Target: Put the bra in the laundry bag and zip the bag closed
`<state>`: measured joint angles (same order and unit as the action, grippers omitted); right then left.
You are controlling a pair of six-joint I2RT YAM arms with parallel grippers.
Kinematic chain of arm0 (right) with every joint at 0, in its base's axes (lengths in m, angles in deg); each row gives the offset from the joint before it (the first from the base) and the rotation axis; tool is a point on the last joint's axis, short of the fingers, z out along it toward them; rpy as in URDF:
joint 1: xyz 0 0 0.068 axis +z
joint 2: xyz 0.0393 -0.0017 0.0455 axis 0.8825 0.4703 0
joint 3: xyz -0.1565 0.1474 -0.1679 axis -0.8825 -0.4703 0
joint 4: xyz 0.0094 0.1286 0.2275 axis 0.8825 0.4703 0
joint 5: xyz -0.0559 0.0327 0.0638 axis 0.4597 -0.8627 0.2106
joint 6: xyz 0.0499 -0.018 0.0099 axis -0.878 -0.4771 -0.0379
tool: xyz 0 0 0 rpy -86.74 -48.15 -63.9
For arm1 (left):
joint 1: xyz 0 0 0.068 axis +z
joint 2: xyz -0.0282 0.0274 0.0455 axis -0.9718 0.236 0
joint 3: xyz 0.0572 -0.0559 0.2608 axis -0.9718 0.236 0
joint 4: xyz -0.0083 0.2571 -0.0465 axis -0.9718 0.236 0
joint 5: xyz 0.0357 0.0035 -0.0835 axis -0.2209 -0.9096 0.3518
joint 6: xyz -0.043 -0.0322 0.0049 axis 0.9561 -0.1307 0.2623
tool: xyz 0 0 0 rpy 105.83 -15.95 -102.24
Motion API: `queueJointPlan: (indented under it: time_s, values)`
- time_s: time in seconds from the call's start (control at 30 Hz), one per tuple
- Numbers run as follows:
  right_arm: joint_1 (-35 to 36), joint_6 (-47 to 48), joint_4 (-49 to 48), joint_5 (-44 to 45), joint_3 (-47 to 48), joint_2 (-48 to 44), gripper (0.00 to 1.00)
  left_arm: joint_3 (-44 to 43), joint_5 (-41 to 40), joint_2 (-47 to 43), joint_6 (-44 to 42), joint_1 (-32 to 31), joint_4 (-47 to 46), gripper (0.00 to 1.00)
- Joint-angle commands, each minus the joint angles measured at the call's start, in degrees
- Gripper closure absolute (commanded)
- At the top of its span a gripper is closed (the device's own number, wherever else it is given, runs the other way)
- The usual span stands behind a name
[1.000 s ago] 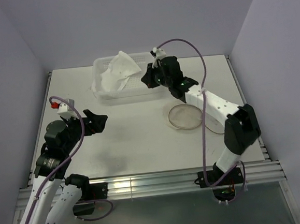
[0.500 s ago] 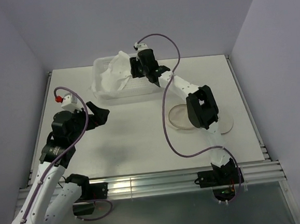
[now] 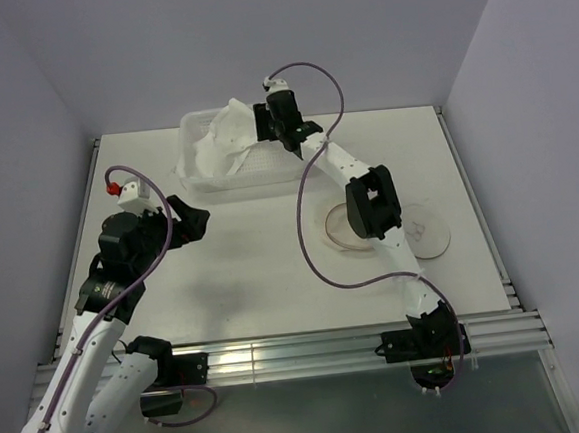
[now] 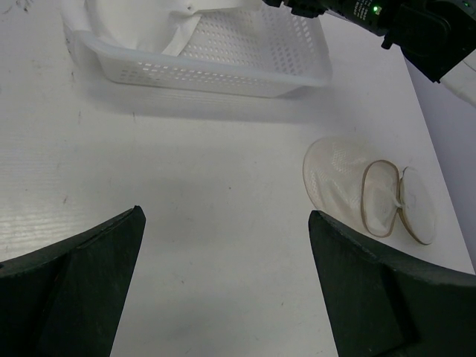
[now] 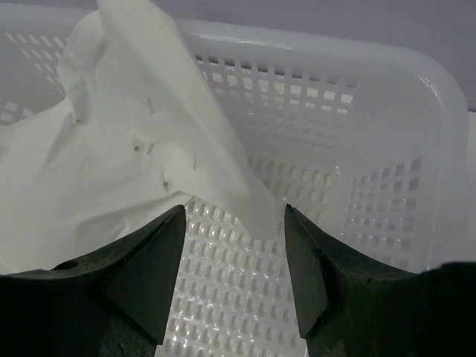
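The bra [image 3: 225, 141] lies crumpled in the left half of the white perforated basket [image 3: 252, 179], one pointed flap standing up. My right gripper [image 3: 266, 130] is open over the basket floor, with the edge of the bra [image 5: 134, 149] just beyond its fingertips [image 5: 167, 230] and nothing between them. The laundry bag [image 3: 426, 231] lies opened flat on the table at right, two pale mesh discs side by side; it also shows as the laundry bag [image 4: 357, 186] in the left wrist view. My left gripper [image 3: 192, 224] hovers wide open above bare table, left of the bag.
The basket [image 4: 201, 71] stands at the back of the white table [image 3: 254, 269], against the rear wall. The right arm [image 3: 374, 205] stretches from its base over the bag's left disc to the basket. Walls close in the left, right and back.
My right arm has swung left from beside the basket into it, and its jaws have gone from shut to open. The left arm shifted only slightly.
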<state>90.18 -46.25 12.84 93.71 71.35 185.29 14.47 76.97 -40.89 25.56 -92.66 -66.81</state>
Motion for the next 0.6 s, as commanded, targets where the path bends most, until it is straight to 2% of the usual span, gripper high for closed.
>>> queueJointPlan:
  time_s: [0.0, 0.1, 0.3, 0.43, 0.57]
  values:
    - [-1.16, -1.9, -1.72, -1.35, 5.59, 1.94, 0.37, -0.74, 0.45, -0.04, -1.65, 0.23, -2.61, 0.01]
    - [-2.03, -5.67, -1.99, -5.39, 7.09, 2.91, 0.38, -0.56, 0.01, -0.57, -1.39, 0.32, -2.61, 0.01]
    - [-3.26, -12.61, -4.27, -5.67, 4.46, 2.39, 0.4, -1.79, -0.61, -1.01, -1.39, 0.23, -1.65, 0.01]
    - [-4.15, -17.81, -5.84, -11.98, 4.98, 3.88, 0.47, -2.06, -0.43, -1.36, -1.21, 0.23, -1.91, 0.02]
    - [-4.06, -20.1, -6.47, -13.84, 4.81, 4.41, 0.48, -2.06, -0.35, -0.66, -1.04, 0.23, -2.26, 0.02]
